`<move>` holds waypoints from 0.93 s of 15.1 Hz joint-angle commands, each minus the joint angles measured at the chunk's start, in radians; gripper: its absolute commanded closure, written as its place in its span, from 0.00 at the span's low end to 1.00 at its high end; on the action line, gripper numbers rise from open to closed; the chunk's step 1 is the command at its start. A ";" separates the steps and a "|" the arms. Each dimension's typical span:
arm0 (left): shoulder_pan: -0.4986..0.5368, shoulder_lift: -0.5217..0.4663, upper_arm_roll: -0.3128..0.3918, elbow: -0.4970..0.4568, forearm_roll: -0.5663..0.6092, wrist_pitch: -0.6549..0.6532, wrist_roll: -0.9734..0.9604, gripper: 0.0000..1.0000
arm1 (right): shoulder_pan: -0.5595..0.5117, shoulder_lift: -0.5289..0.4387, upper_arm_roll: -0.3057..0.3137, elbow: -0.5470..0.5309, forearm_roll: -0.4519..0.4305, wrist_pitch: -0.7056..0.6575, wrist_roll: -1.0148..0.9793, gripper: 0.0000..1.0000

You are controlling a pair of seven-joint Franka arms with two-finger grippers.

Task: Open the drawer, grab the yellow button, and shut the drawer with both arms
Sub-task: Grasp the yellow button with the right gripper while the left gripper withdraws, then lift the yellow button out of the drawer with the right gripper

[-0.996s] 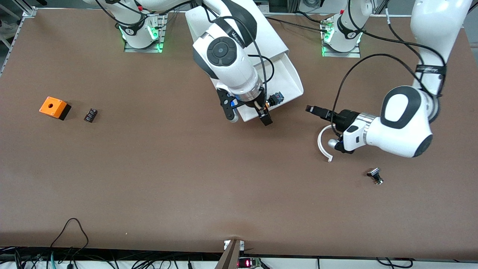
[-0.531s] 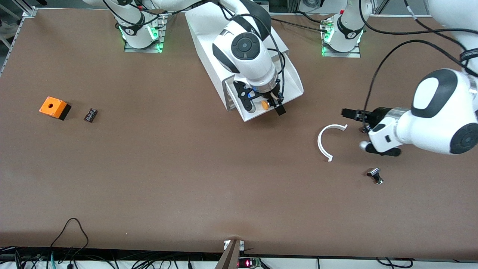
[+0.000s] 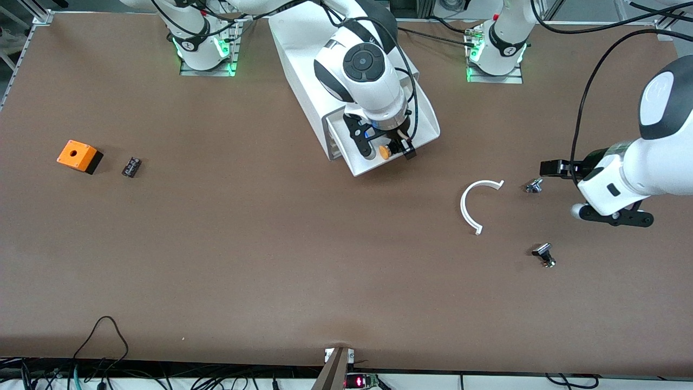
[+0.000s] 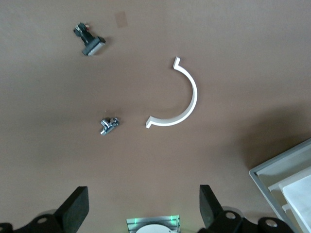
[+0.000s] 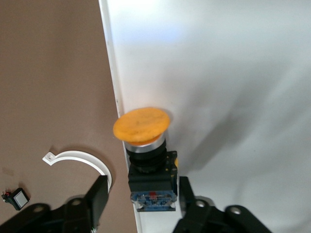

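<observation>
1. Drawer (image 3: pixel 419 122) of the white cabinet (image 3: pixel 303 59) stands pulled out, upper centre of the front view.
2. Right hand (image 3: pixel 385 153) hangs over the drawer's open end. Its fingers (image 5: pixel 97 196) are spread apart, one on each side of the button (image 3: pixel 384 152) but not clamped on it.
3. In the right wrist view the button's orange-yellow cap sits above its black body, just inside the drawer's side wall; a blue-and-red terminal block shows at the body's base.
4. Left hand (image 3: pixel 549 168) is at the right edge of the front view, over bare tabletop (image 3: pixel 270 244). Fingers (image 4: pixel 74 208) are wide apart, holding nothing.
5. White C-shaped ring (image 3: pixel 472 206) lies flat on the tabletop, centre-right of the front view. A small silver part (image 3: pixel 534 187) lies beside the ring's open end; a silver-and-black knob (image 3: pixel 544 254) lies lower in that view.
6. Orange square box with a hole (image 3: pixel 79 155) and a small black part (image 3: pixel 131 166) lie at mid-left of the front view.
</observation>
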 commanded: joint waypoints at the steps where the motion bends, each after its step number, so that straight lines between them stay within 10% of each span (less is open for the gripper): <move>1: -0.011 0.025 0.001 0.050 0.024 -0.001 -0.007 0.00 | 0.006 0.007 0.000 0.030 -0.018 -0.014 0.018 0.93; 14: -0.035 0.017 -0.026 0.025 -0.056 0.002 -0.426 0.00 | -0.150 -0.172 -0.003 0.035 -0.004 -0.273 -0.308 1.00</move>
